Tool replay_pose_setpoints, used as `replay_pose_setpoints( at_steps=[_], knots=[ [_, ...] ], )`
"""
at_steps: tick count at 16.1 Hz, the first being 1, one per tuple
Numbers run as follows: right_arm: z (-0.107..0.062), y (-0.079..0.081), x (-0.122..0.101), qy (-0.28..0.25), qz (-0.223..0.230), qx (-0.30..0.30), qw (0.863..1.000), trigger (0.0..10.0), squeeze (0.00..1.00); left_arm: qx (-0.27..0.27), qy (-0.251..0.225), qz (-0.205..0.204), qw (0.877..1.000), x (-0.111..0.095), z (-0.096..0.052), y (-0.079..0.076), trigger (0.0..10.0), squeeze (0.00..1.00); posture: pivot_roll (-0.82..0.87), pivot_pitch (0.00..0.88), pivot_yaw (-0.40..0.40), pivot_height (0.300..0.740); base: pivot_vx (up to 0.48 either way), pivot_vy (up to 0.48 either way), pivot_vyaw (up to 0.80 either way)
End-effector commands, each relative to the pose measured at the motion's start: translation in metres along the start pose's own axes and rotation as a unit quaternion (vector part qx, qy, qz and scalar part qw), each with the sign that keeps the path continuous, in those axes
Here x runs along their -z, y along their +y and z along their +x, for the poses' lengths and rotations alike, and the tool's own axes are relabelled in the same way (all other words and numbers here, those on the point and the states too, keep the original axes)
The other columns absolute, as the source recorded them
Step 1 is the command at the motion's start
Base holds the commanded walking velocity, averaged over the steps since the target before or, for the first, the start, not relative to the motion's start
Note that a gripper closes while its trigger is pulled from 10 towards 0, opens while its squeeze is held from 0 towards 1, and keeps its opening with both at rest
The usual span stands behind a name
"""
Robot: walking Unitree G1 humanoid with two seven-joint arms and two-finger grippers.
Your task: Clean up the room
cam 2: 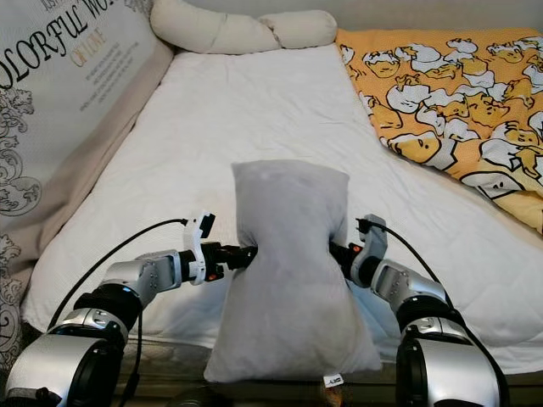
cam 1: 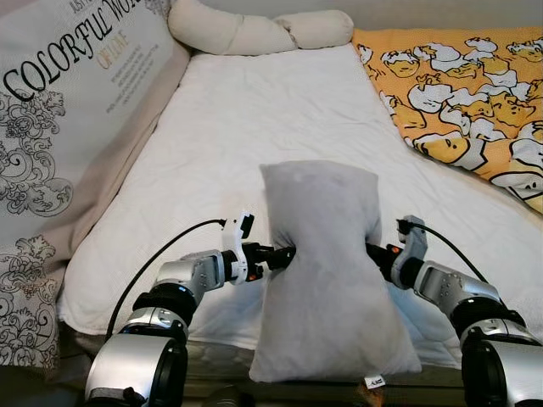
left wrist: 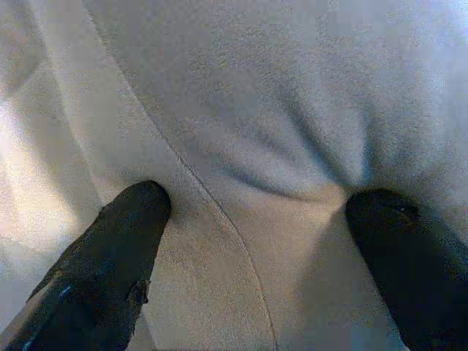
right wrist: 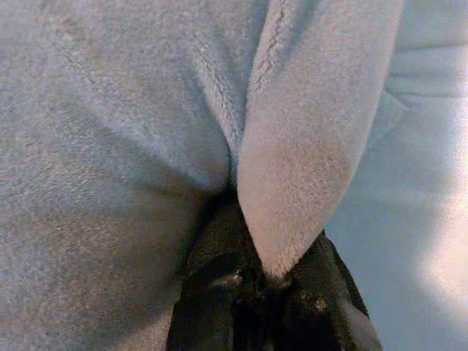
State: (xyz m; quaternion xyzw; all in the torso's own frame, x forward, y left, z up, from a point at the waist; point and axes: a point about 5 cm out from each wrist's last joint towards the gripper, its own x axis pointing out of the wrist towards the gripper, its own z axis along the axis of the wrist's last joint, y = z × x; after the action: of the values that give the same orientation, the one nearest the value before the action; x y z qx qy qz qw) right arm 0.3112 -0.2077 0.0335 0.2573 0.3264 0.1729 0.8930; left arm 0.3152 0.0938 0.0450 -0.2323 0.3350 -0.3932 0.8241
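You're facing the bed (cam 1: 254, 127), white-sheeted, with a duck-print blanket (cam 1: 467, 93) along its right side and a long bolster (cam 1: 254, 30) at its far end. The grey pillow (cam 1: 327, 280) stands upright over the bed's near edge, pinched at its waist. Left gripper (cam 1: 284, 254) presses in with its fingers (left wrist: 121, 252) apart — right gripper (cam 1: 373, 253) is clamped on a fold of cover. It looks soft, light and floppy, so grip deep at mid-height.
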Motion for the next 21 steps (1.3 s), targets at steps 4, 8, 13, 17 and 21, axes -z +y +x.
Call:
replay_pose_setpoints(
  at_steps=[4,8,13,17,21],
  knots=[
    [0.019,0.038,-0.018,-0.01,-0.034,-0.08,0.996,0.0,0.0,0.074,-0.042,-0.028,0.996,-0.008,0.004,-0.012,0.0,0.0,-0.09,0.0,0.057,0.74,0.0,0.0,0.0],
    [0.03,0.061,-0.026,-0.013,-0.046,-0.115,0.992,0.0,0.0,0.079,-0.098,-0.042,0.991,-0.021,0.0,-0.013,0.0,0.0,-0.06,0.0,0.026,0.74,0.0,0.0,0.0],
    [0.041,0.098,-0.056,-0.084,-0.046,-0.151,0.984,0.0,0.0,0.091,-0.178,0.02,0.98,-0.064,-0.017,-0.02,0.0,0.0,-0.07,0.0,0.045,0.74,0.0,0.0,0.0],
    [0.027,0.124,-0.095,-0.198,-0.011,-0.235,0.952,0.0,0.0,0.143,-0.21,0.147,0.956,-0.094,-0.029,-0.057,0.0,0.0,-0.07,0.0,0.064,0.74,0.0,0.0,0.0],
    [0.014,0.136,-0.102,-0.242,-0.011,-0.282,0.928,0.0,0.0,0.162,-0.247,0.194,0.936,-0.111,-0.037,-0.086,0.0,0.0,-0.07,0.0,0.076,0.74,0.0,0.0,0.0]
  ],
)
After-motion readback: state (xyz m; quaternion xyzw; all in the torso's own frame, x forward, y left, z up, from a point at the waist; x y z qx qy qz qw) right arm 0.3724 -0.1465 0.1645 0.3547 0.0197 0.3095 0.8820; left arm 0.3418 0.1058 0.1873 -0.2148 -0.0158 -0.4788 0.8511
